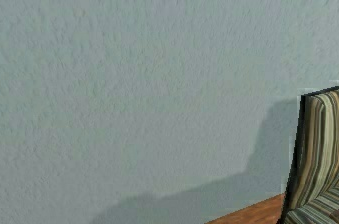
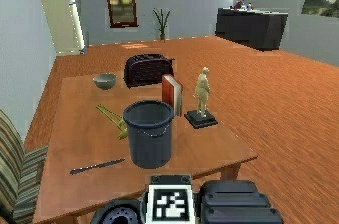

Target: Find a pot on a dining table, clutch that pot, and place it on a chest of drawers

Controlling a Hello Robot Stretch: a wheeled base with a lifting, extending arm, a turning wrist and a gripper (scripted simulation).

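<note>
The wooden surface (image 2: 222,150) carries a dark pot (image 2: 149,132) upright at its middle, a statuette (image 2: 203,96) and a red book (image 2: 171,96) just beyond it. The pincer (image 2: 125,213) shows low before the pot; whether it holds anything cannot be told.

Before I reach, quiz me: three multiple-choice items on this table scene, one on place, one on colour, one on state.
1. The pot stands on: A a shelf, B the dining table, C a sofa.
2. The pot's colour: A white, B red, C dark grey.
3. The statuette is: A upright, B toppled, C upside down.
Answers: B, it sits mid-table; C, its wall is dark grey; A, it stands on its dark base.
</note>
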